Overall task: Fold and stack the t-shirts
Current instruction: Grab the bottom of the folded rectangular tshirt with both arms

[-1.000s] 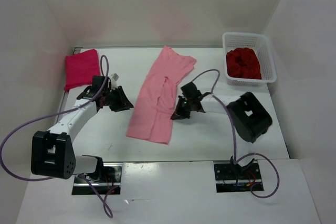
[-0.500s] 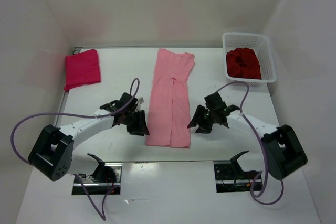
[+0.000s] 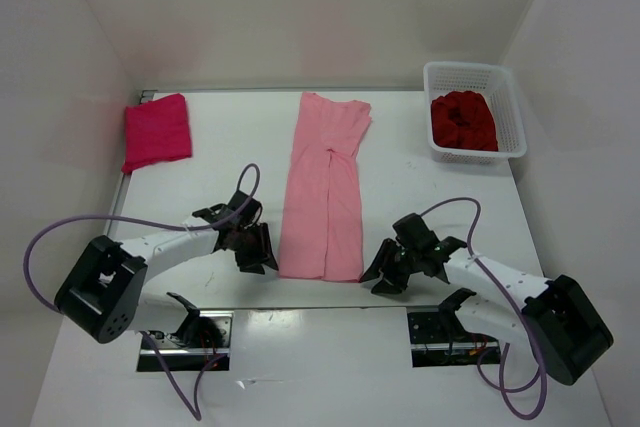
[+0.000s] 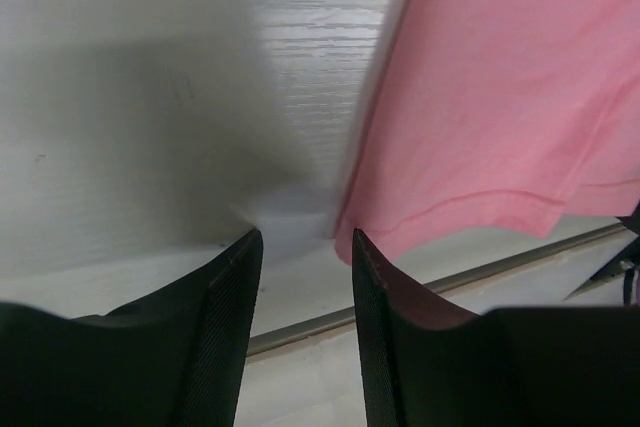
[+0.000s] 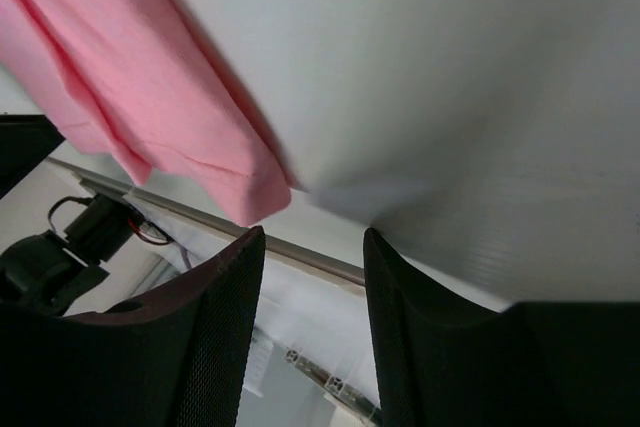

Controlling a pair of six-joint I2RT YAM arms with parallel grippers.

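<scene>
A light salmon pink t-shirt (image 3: 326,197) lies as a long folded strip down the middle of the table; its hem shows in the left wrist view (image 4: 500,107) and the right wrist view (image 5: 170,117). A folded magenta-red t-shirt (image 3: 156,131) rests at the back left. A dark crimson t-shirt (image 3: 463,120) is bunched in the basket. My left gripper (image 3: 254,250) sits just left of the pink shirt's near corner, open and empty (image 4: 300,247). My right gripper (image 3: 383,272) sits just right of the other near corner, open and empty (image 5: 312,239).
A white mesh basket (image 3: 508,107) stands at the back right. White walls close in on three sides. The table's near edge with a metal rail (image 4: 480,272) runs right below both grippers. Purple cables (image 3: 60,232) loop from both arms.
Both arms have drawn back toward the near edge. The pink shirt went from skewed to a straight folded strip. The right gripper went from shut to open and let go of the shirt.
</scene>
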